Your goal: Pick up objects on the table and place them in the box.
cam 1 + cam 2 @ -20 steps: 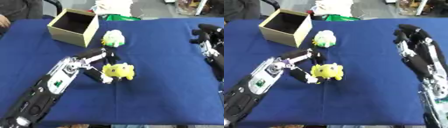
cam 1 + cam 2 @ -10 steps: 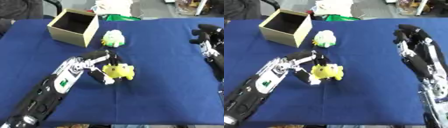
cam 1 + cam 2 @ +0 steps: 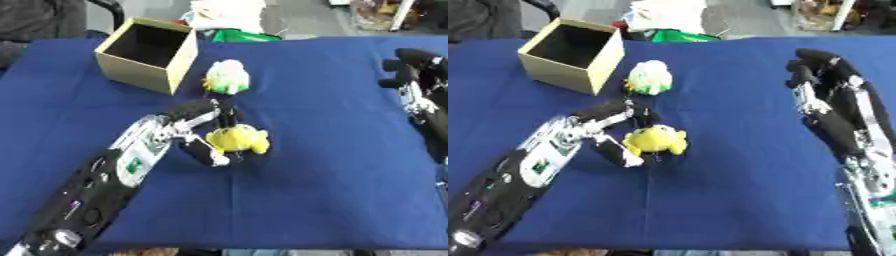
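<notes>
Left hand point(image 3: 194, 134) curls its fingers around the yellow plush toy point(image 3: 236, 140) on the blue surface point(image 3: 306, 190); right hand point(image 3: 824, 85) rests open, fingers curved.

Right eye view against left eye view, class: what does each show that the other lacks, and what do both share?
Only the right eye view shows the whole right hand, fingers curved, with its forearm. Only the left eye view shows more blue table left of the box. Both show the left hand around the yellow toy, and the white-and-green toy nearer the box.
</notes>
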Robot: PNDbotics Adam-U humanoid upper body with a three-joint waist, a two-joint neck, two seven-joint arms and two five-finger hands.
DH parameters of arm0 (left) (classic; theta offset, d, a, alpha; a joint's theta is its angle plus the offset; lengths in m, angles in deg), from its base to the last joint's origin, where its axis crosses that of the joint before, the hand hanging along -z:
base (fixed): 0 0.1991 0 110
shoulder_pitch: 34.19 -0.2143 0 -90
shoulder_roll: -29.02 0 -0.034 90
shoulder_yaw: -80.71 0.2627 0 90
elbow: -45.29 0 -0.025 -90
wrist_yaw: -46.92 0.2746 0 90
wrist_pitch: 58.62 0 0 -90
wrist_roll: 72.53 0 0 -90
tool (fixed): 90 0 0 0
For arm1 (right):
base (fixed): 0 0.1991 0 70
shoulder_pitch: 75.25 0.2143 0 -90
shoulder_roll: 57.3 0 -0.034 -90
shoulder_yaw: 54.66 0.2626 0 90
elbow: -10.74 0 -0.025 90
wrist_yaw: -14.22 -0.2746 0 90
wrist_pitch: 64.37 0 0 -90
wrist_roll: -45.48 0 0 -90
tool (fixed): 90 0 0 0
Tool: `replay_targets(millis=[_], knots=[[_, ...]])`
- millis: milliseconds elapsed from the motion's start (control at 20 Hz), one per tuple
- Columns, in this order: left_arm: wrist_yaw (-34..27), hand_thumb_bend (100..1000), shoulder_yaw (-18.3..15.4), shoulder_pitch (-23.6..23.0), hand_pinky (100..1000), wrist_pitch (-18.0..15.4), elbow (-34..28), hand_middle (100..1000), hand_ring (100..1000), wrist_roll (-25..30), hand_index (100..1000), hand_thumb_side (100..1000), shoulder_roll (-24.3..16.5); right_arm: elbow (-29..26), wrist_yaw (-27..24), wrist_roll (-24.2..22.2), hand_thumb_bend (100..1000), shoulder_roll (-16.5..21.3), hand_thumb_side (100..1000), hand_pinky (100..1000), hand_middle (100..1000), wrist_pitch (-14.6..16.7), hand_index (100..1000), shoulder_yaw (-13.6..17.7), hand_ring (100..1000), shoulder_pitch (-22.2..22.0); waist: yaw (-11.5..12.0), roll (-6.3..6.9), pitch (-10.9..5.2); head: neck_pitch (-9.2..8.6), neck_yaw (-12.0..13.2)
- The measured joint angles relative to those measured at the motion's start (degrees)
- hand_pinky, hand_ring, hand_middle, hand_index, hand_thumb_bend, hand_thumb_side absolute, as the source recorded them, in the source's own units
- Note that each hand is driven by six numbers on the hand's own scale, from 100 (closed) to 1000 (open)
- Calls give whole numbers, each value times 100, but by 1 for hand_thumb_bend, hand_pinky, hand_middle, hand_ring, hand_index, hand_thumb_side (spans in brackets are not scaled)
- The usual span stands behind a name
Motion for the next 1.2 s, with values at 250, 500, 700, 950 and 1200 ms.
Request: replay_targets(millis=[250,500,700,950,1200], knots=[[488,360,-4,0,627,-124,58,565,601,-124,781,144,41,0,0,-1,100,0,411,725,634,0,794,0,832,0,0,-1,2,0,0],[713,216,-48,0,563,-185,98,481,529,-319,705,100,101,0,0,-1,100,0,411,725,634,0,795,-1,832,-1,5,0,2,0,0],[725,180,-142,-1,548,-82,64,458,512,-620,683,100,97,0,0,-1,100,0,411,725,634,0,795,-1,832,-3,25,1,2,0,-1],[590,194,-359,216,577,72,-238,461,519,-826,688,100,-124,1,0,-1,100,0,411,725,634,0,795,-1,832,-34,33,6,-13,0,-6],[578,219,-730,686,600,273,-368,469,522,-869,694,100,-569,2,0,-2,100,0,411,725,634,-1,795,-1,832,-51,34,11,-34,0,-19]])
